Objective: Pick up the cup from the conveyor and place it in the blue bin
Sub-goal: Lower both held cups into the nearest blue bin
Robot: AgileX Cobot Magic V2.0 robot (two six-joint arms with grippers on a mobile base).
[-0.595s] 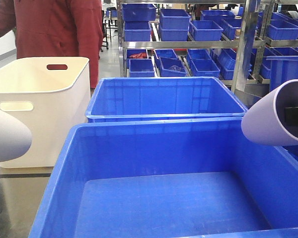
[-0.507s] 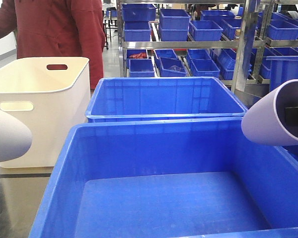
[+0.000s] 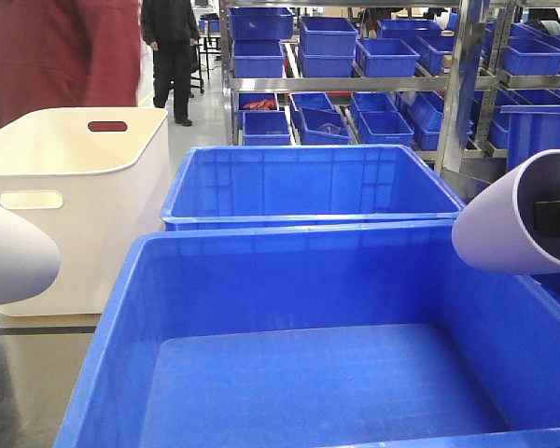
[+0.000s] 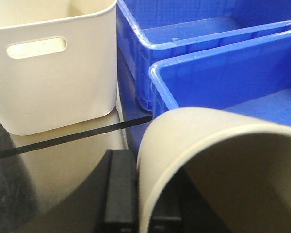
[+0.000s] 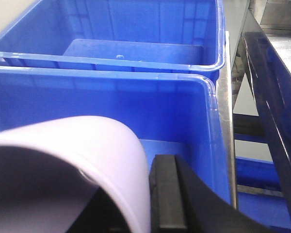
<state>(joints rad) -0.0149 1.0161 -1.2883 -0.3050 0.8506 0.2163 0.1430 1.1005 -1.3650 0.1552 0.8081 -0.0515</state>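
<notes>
Above the right edge of the desk, the right gripper (image 5: 146, 204) pinches the wall of a pale lilac round cup (image 3: 504, 224), which lies sideways over the right wall of the large bright-blue plastic bin (image 3: 289, 271). Near the left edge, the left gripper (image 4: 141, 194) clamps the wall of a cream-white round cup (image 4: 208, 160) between its black fingers (image 4: 120, 189), just outside the bin's left rim and in front of a cream-white plastic tub (image 3: 84, 215); a second blue crate (image 3: 308, 182) stands behind the bin.

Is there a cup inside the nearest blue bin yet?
No, the blue bin has a bare floor; the left cup and the right cup hang at its sides.
</notes>
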